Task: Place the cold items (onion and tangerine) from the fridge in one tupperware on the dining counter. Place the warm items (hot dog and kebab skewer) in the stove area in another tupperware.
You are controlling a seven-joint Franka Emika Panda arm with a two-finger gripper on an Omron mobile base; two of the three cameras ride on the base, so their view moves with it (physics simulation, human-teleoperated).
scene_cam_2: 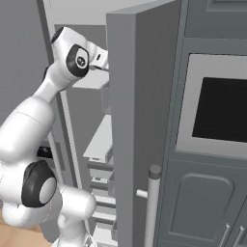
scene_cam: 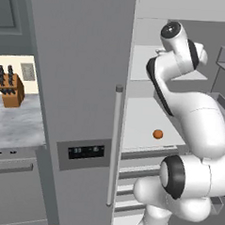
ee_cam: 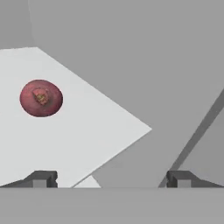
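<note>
Gripper (ee_cam: 109, 178) is standing wide apart and holding nothing, reaching into the open fridge (scene_cam: 89, 61). Red onion (ee_cam: 41, 98) is sitting on a white shelf (ee_cam: 83, 135), up-left of the fingertips. Tangerine (scene_cam: 157, 134) is lying on a lower shelf.

White arm (scene_cam: 194, 124) reaching into open fridge (scene_cam: 86, 108), tangerine (scene_cam: 158, 134) on shelf (knife block (scene_cam: 11, 90) left)
</note>
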